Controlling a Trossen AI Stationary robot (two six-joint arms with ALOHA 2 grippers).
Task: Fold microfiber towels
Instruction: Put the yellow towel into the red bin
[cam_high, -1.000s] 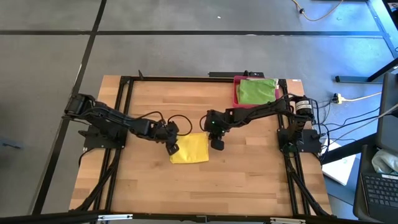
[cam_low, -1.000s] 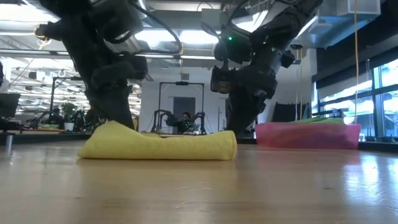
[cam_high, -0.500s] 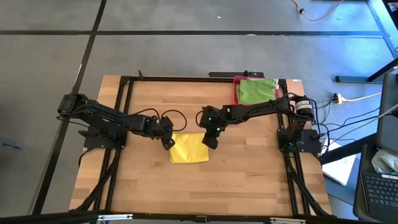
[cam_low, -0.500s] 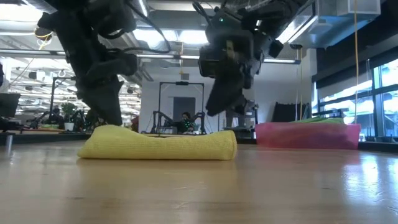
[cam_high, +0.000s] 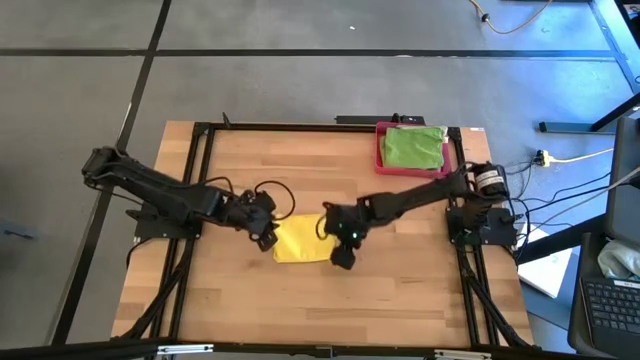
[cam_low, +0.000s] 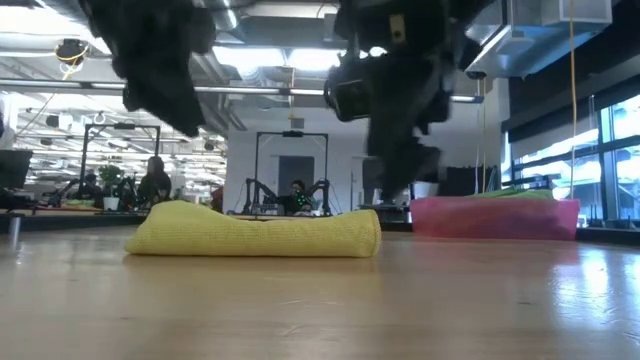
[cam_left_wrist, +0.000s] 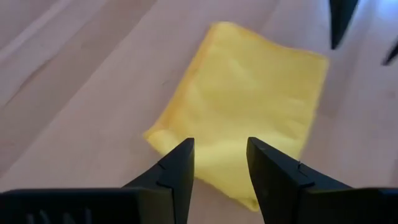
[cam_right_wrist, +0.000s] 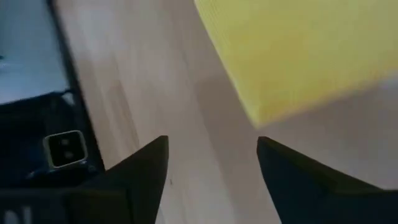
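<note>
A yellow microfiber towel (cam_high: 302, 243) lies folded into a flat rectangle on the wooden table, near its middle; in the low view the towel (cam_low: 260, 232) rests as a low pad. My left gripper (cam_high: 267, 238) hangs open above the towel's left edge, and in its wrist view both fingers (cam_left_wrist: 221, 158) stand over the cloth (cam_left_wrist: 249, 93) without touching it. My right gripper (cam_high: 342, 260) is open above the table beside the towel's near right corner (cam_right_wrist: 298, 56), its fingers (cam_right_wrist: 211, 149) spread wide over bare wood.
A pink-red tray (cam_high: 380, 150) at the table's far right holds a bright green towel (cam_high: 413, 146); the tray (cam_low: 495, 218) shows at the right of the low view. A black frame runs along the table's edges. Bare wood lies on the near side of the towel.
My left gripper has risen off the towel's left end and drawn a little toward the table's left edge. My right gripper has swung from the towel's far right side toward the near edge and rolled about its own line. The towel has stayed in place.
</note>
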